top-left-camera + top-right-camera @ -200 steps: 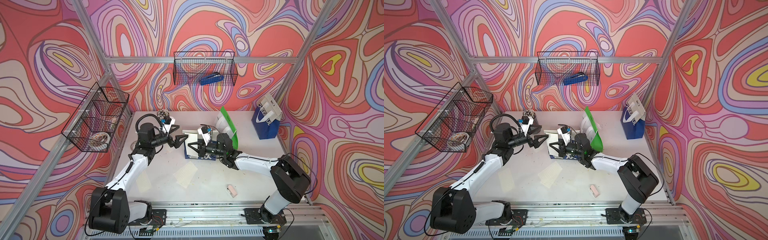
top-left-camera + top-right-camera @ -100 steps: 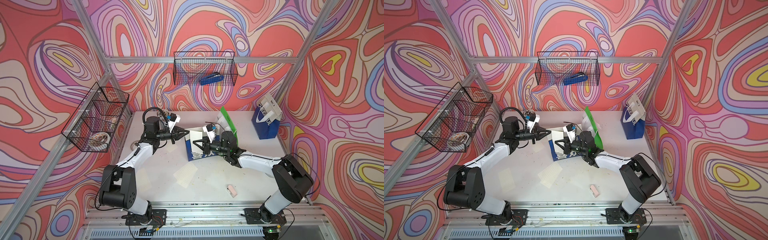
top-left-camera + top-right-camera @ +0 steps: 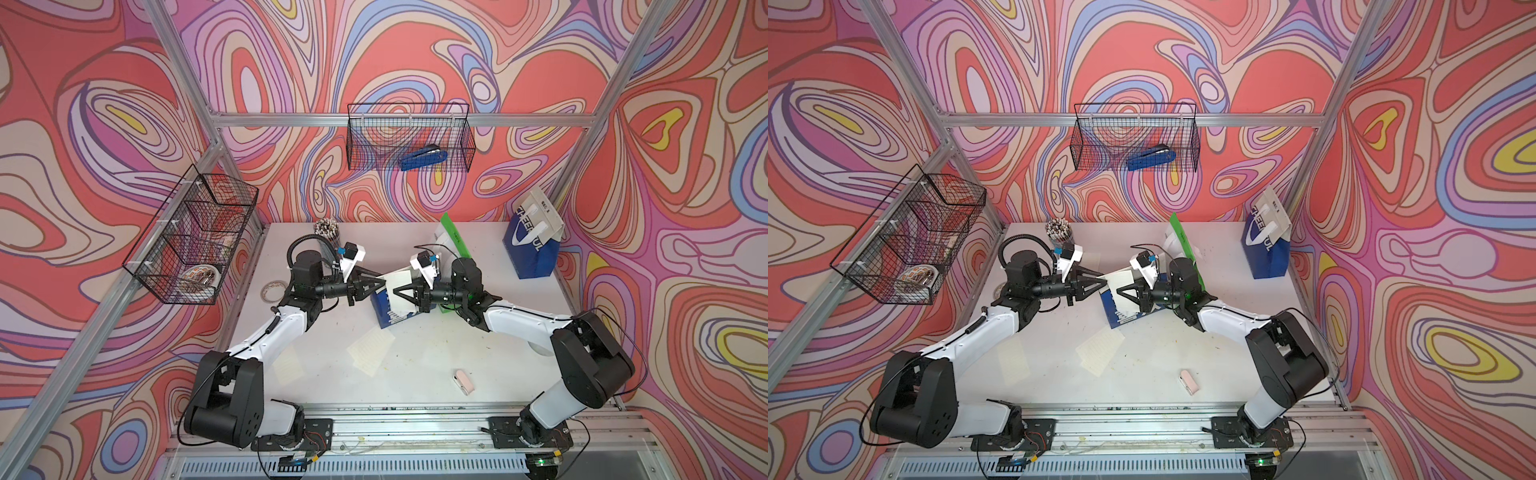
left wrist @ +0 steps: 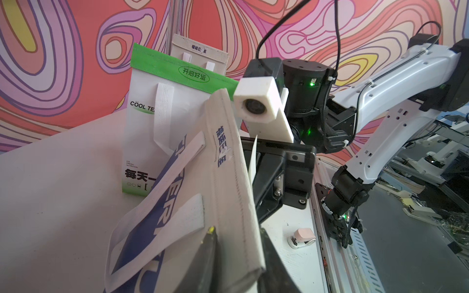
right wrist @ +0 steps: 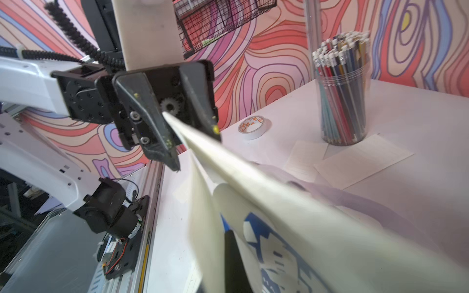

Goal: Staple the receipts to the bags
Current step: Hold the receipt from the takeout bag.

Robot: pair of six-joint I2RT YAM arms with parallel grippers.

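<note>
Bag tilted, top edge pointing toward left gripper

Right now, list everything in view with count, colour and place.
bags: 3; blue-white tilted centre, green-white behind it, blue back right
receipts: several; white; loose on table, one at centre bag
stapler: 1; blue; back-wall basket
baskets: 2; black wire; back wall, left wall
pencil cup: 1; clear; back left
tape: 1; white; left edge
pink gadget: 1; front right
table: 1; white
left pincer: black; open around centre bag's edge
right pincer: black; shut on that bag's top
</note>
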